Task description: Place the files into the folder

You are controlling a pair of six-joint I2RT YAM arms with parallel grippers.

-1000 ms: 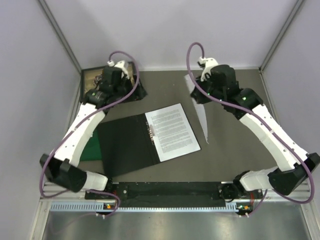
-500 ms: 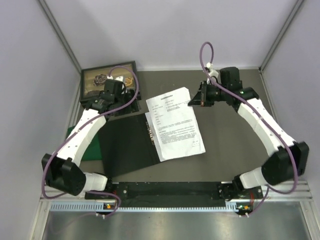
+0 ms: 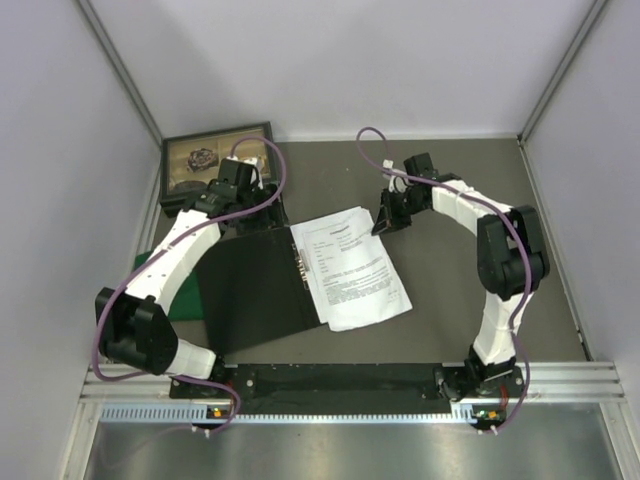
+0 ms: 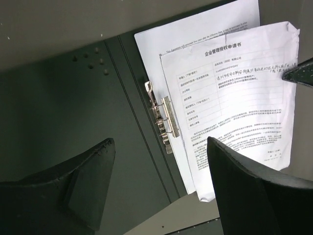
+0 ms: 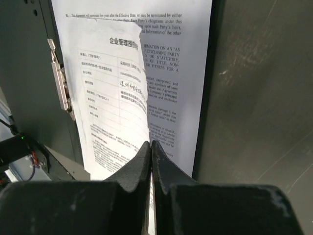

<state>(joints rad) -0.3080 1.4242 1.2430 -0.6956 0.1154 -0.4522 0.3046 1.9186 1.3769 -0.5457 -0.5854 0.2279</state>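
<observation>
While the right claw [image 5: 150, 147] pinches the top sheet [image 5: 110, 98] by its far-right corner, it should probably lay that sheet flat and square over the lower sheet [image 5: 181, 73], its edge against the clip [image 4: 161, 117], before letting go. The left claw [image 4: 159, 147] hangs open above the folder [image 3: 250, 285], which is spread mid-worktop toward the left edge.

files [image 3: 355, 268] on folder [image 3: 250, 290] R half, box [image 3: 218, 131] behind-L, cloth [image 3: 183, 303] at L edge

Left arm extended toward far-left corner, left gripper [image 4: 160, 144] fingers spread wide. Right arm folded back, right gripper [image 5: 150, 145] fingers clamped on one of the files [image 5: 112, 98].
</observation>
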